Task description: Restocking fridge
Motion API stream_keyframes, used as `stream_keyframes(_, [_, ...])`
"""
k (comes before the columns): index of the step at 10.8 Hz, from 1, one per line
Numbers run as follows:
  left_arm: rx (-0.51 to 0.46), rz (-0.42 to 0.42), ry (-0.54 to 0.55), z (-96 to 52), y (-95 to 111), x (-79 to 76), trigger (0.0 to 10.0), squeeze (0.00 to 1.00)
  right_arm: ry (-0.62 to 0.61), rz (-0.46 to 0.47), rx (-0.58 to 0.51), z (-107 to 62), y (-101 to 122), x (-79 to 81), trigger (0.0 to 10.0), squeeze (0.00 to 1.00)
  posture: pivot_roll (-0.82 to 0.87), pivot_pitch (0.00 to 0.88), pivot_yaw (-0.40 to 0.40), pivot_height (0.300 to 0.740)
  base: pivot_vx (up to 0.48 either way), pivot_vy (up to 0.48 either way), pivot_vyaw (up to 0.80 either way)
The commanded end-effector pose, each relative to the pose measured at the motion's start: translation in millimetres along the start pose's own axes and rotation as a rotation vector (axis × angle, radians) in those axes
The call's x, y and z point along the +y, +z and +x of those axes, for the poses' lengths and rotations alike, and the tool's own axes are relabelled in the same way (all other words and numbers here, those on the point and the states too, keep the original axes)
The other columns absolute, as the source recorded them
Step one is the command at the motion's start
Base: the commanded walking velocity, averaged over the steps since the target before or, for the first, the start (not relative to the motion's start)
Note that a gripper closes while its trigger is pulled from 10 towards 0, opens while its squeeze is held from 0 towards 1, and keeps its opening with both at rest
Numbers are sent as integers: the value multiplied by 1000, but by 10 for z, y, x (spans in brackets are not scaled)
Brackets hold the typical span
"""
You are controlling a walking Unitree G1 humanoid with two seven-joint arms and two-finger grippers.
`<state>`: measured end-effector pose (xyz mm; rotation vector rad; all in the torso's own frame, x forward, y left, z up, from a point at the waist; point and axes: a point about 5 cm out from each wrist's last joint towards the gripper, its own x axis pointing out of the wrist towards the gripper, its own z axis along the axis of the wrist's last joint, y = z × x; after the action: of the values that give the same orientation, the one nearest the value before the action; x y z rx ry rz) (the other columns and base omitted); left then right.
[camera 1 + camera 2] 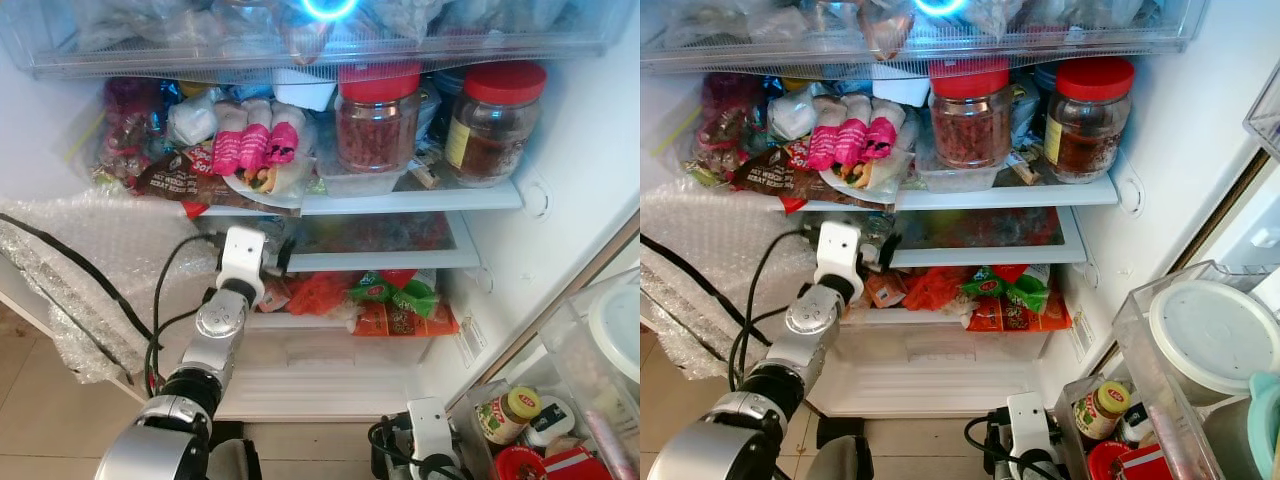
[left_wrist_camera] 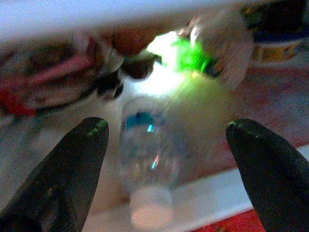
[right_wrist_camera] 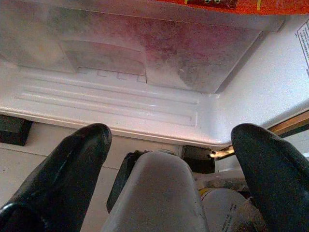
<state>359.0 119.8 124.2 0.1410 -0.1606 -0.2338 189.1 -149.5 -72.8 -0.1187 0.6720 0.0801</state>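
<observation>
Two shelves of the open fridge (image 1: 560, 180) face you, packed with food. At twelve o'clock on the upper shelf (image 1: 420, 200) stand two red-lidded jars (image 1: 378, 120), with pink packets (image 1: 255, 140) at eleven. Your left gripper (image 2: 166, 159) reaches under that shelf, fingers (image 2: 67, 169) spread wide around a small clear bottle (image 2: 147, 159) lying on its side on the glass shelf, not touching it. Your right gripper (image 3: 169, 179) hangs low at five o'clock before the bottom drawer (image 3: 159, 53), fingers apart, empty, beside the door rack's jars (image 1: 508, 412).
</observation>
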Motion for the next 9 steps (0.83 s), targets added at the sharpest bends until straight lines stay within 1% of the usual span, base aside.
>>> stream_keyframes(1, [-29, 39, -52, -14, 29, -54, 10000, 0, -1, 18, 122, -110, -283, 28, 10000, 0, -134, 77, 49, 610, 0, 0, 0])
stream_keyframes(2, [-31, 52, -114, -26, 25, -129, 10000, 0, -2, 19, 122, -110, -282, 30, 10000, 0, -135, 77, 50, 610, 0, 0, 0])
stream_keyframes(3, [-10, 69, -188, -52, -17, -214, 10000, 0, -2, 20, 122, -110, -282, 31, 10000, 0, -136, 78, 51, 610, 0, 0, 0])
stream_keyframes(4, [4, 77, -224, -75, -50, -256, 10000, 0, -2, 20, 123, -109, -281, 31, 10000, 0, -136, 79, 52, 610, 0, 0, 0])
stream_keyframes(5, [50, 92, -277, -124, -138, -315, 10000, 0, -2, 21, 123, -109, -281, 33, 10000, 0, -136, 79, 52, 610, 0, 0, 0])
stream_keyframes(7, [89, 103, -267, -133, -195, -301, 10000, 0, -2, 20, 122, -108, -279, 33, 10000, 0, -136, 81, 52, 610, 0, 0, 0])
stream_keyframes(9, [97, 96, -263, -137, -206, -297, 10000, 0, -3, 20, 122, -108, -279, 33, 10000, 0, -136, 81, 52, 610, 0, 0, 0])
